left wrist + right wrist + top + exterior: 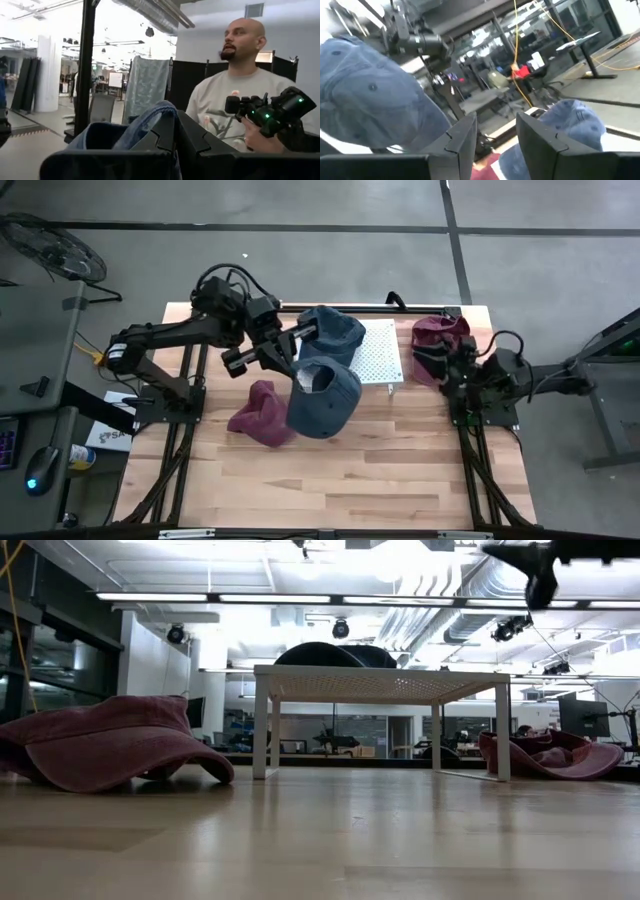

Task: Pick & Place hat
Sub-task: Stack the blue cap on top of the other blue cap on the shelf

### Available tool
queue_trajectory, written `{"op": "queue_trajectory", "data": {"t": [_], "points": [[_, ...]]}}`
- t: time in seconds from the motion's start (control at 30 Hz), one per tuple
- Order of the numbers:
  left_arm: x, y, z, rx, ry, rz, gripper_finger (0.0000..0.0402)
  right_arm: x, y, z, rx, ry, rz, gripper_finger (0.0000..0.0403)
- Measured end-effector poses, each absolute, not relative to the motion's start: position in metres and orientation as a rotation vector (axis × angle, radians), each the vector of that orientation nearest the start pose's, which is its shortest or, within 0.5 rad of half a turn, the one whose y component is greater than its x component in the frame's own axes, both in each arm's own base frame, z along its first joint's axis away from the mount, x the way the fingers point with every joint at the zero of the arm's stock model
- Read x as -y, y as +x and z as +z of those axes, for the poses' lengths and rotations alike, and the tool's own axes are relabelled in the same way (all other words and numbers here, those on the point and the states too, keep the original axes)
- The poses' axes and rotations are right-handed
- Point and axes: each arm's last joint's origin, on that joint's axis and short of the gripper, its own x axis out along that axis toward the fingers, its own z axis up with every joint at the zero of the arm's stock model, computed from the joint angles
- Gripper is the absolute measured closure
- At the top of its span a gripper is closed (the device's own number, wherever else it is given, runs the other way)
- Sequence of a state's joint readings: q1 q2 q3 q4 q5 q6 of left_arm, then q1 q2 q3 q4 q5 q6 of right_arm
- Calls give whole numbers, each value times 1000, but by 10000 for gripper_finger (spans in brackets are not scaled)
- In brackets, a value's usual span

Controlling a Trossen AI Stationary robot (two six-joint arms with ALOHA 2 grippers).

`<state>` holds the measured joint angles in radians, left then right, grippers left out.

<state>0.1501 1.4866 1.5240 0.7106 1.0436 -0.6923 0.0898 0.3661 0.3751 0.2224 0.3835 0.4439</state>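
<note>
Two blue caps in play, and the one that matters is the blue denim baseball cap (325,398), pinched at its rim by the left hand (287,356). The cap hangs from the fingertips on the side away from the arm and is held over the light wooden plank surface (330,480). In the left wrist view the fingers (167,134) are closed tight, with a fold of denim bunched up between them.

Just beside the held cap, on the side towards the left arm's base, a maroon fabric cap (260,413) lies on the surface. On the far side stands a low white perforated rack (380,352), and a second blue denim cap (332,330) sits on top of it, near the left hand.

Over at the right edge, a second maroon fabric cap (438,340) lies crumpled next to the rack. The right hand (495,142) is moving high above that cap. Its fingers stand apart with nothing between them, well away from the held cap.

Beyond the surface, the left wrist view catches a person in a light sweatshirt (235,100) holding a dark device with green lights (270,111).
</note>
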Motion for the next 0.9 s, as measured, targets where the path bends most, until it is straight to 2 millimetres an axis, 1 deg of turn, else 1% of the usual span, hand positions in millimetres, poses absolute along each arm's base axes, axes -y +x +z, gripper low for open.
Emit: {"op": "queue_trajectory", "data": {"t": [0.1,0.2,0.27,0.33,0.4,0.47,0.63,0.77,0.9], "points": [[-17,314,496,285,-185,-1067,401,-1,128,304,212,433,-258,269],[-13,325,505,262,-152,-1143,401,-2,148,323,134,381,-275,269],[-9,332,512,244,-135,-1199,401,-4,160,333,68,334,-262,269],[-10,335,518,207,-127,-1246,401,-6,168,345,49,310,-236,269],[-9,338,523,188,-103,-1283,401,-7,172,359,45,292,-198,269],[-9,337,528,164,-89,-1315,401,-8,174,371,33,267,-164,269],[-8,329,539,143,-27,-1368,401,-6,170,396,-10,241,-147,269],[-7,324,546,148,5,-1383,401,-2,177,404,-51,242,-115,269],[-7,323,549,132,5,-1391,401,3,194,403,-98,215,-95,269]]}}
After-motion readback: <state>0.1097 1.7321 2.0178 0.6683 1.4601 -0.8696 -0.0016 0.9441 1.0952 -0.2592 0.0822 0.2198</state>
